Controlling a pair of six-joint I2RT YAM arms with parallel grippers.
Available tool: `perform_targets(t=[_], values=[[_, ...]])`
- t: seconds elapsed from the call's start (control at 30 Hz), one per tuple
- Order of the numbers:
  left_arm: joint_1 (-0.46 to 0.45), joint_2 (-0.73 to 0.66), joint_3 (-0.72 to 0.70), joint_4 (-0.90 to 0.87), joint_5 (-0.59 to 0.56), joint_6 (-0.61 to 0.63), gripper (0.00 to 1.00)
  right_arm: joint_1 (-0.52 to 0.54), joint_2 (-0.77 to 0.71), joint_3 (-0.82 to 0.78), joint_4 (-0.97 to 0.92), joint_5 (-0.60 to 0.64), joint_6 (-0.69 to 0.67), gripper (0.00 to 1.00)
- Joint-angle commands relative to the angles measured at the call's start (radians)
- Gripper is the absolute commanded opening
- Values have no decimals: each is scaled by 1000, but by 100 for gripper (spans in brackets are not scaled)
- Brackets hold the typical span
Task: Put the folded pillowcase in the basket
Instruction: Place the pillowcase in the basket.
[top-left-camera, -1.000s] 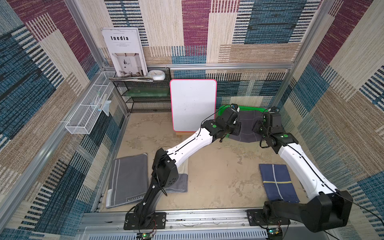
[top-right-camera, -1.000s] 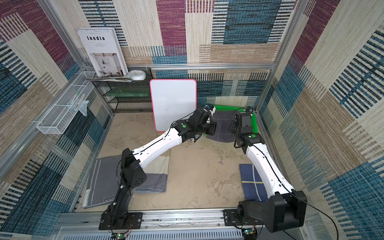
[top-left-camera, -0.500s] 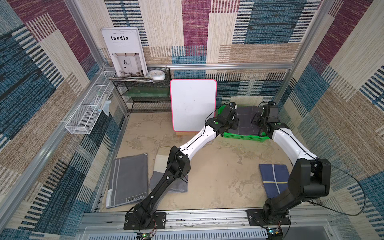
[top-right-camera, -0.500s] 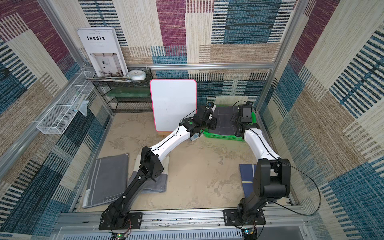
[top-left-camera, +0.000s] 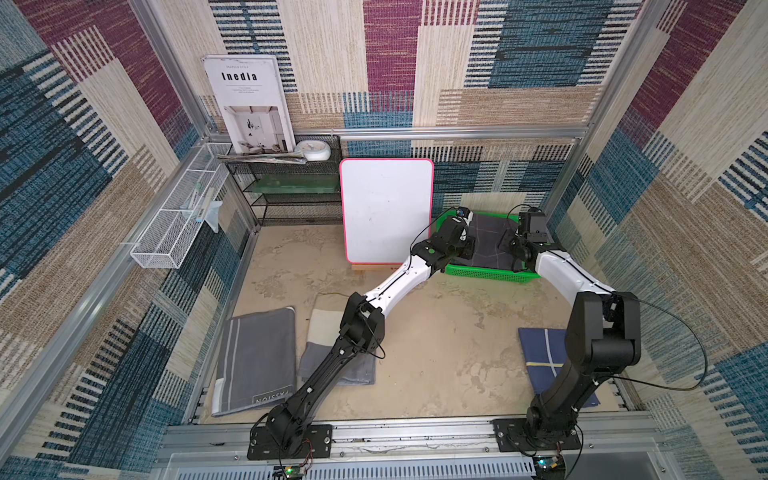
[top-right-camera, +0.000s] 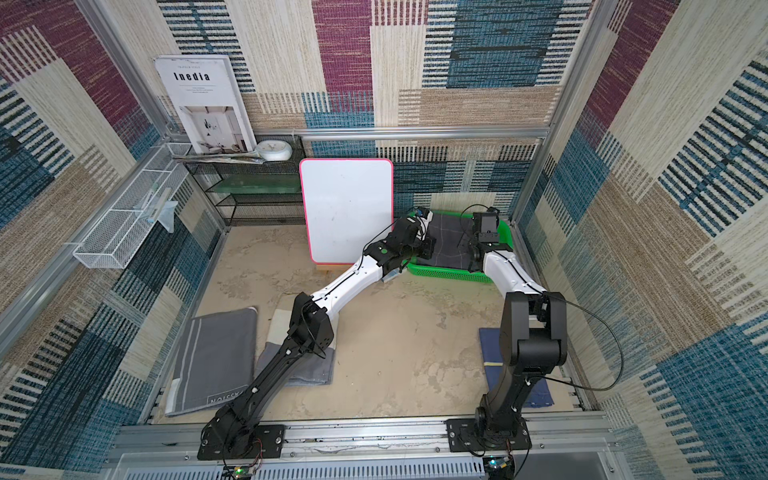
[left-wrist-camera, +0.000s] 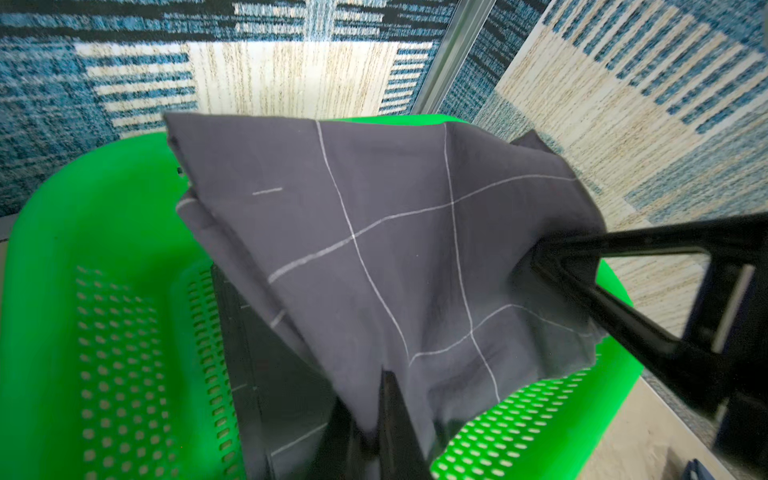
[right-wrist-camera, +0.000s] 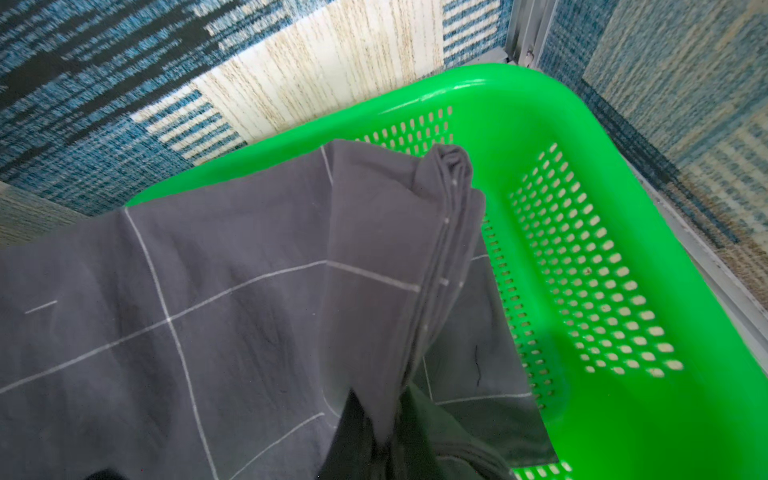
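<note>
The folded pillowcase (top-left-camera: 488, 241) (top-right-camera: 451, 239) is dark grey with thin white grid lines. It hangs spread over the inside of the bright green basket (top-left-camera: 486, 275) (top-right-camera: 449, 275) at the back right, held at two edges. My left gripper (top-left-camera: 468, 246) (left-wrist-camera: 374, 399) is shut on its near left edge. My right gripper (top-left-camera: 510, 244) (right-wrist-camera: 376, 415) is shut on its right edge, and its black fingers (left-wrist-camera: 540, 255) also show in the left wrist view. The cloth (left-wrist-camera: 395, 232) (right-wrist-camera: 208, 311) sags below the green rim (left-wrist-camera: 104, 199) (right-wrist-camera: 582, 178).
A white board (top-left-camera: 386, 212) with a pink rim leans just left of the basket. The cage's corner post and walls stand close behind and right of it. On the floor lie a grey mat (top-left-camera: 253, 357), folded cloths (top-left-camera: 328, 328) and a navy cloth (top-left-camera: 540, 353). At the back left are a black shelf (top-left-camera: 291, 191) and a white wire tray (top-left-camera: 178, 216).
Both arms have reached further back and come down, carrying the pillowcase from in front of the basket to over its inside. Both grips have held.
</note>
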Motion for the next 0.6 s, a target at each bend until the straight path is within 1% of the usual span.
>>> perform_targets(t=[0.0, 0.17, 0.23, 0.27, 0.3, 0.4, 0.43, 0.47, 0.53, 0.57], values=[[-2, 15, 1, 40, -8, 4, 0, -4, 25, 20, 18, -9, -1, 0], [-1, 33, 1, 51, -8, 7, 1, -8, 51, 29, 4, 10, 1, 0], [-1, 34, 1, 49, -10, 6, 3, -8, 57, 26, 7, 14, 1, 0], [0, 34, 1, 47, -10, 5, 6, -9, 64, 29, 5, 14, 1, 0], [-1, 34, 0, 46, -8, 2, 10, -9, 70, 34, 0, 13, 2, 4], [-1, 31, -5, 60, 5, 0, 19, -9, 90, 63, -16, -57, 2, 25], [-1, 29, -5, 65, 6, -4, 26, -9, 99, 86, -45, -78, -2, 35], [-1, 27, -5, 70, 6, -8, 38, -7, 106, 102, -63, -81, 6, 41], [-2, 22, -5, 75, 10, -9, 57, -9, 109, 115, -91, -45, 15, 47], [-2, 15, -5, 72, 11, -7, 61, -9, 104, 117, -101, -17, 18, 51]])
